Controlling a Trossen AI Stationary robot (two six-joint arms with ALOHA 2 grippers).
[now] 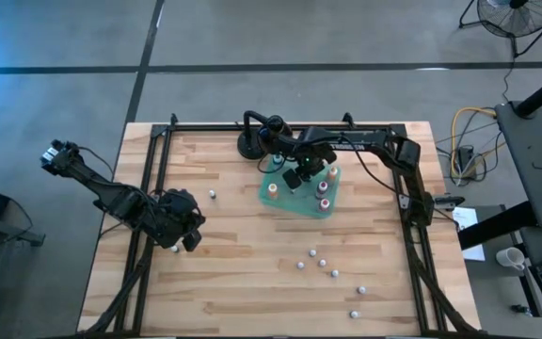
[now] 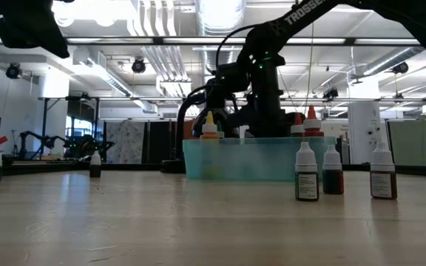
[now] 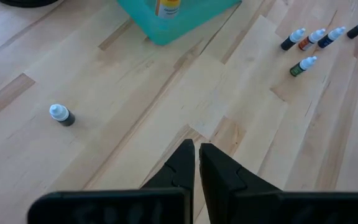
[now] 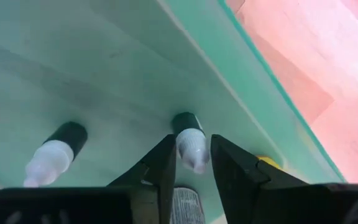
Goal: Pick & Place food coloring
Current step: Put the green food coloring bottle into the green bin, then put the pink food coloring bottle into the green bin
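Lighting: we see bright ceiling strips glaring in the low view, arms backlit dark; even, soft-shadowed table overhead; blue-tinted glow at one corner.

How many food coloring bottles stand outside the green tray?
8 bottles: six scattered below the tray in the high view, one left of the tray, one by the left tool; others may be hidden.

table (image 1: 252,282): pale wood planks, light grain
tray (image 1: 285,201): translucent teal-green
food coloring (image 2: 307,174): whitish caps, dark bodies; in the tray, orange and red caps
arms: black
left tool (image 3: 196,163): black
right tool (image 4: 191,163): black
frame along the table edges: black
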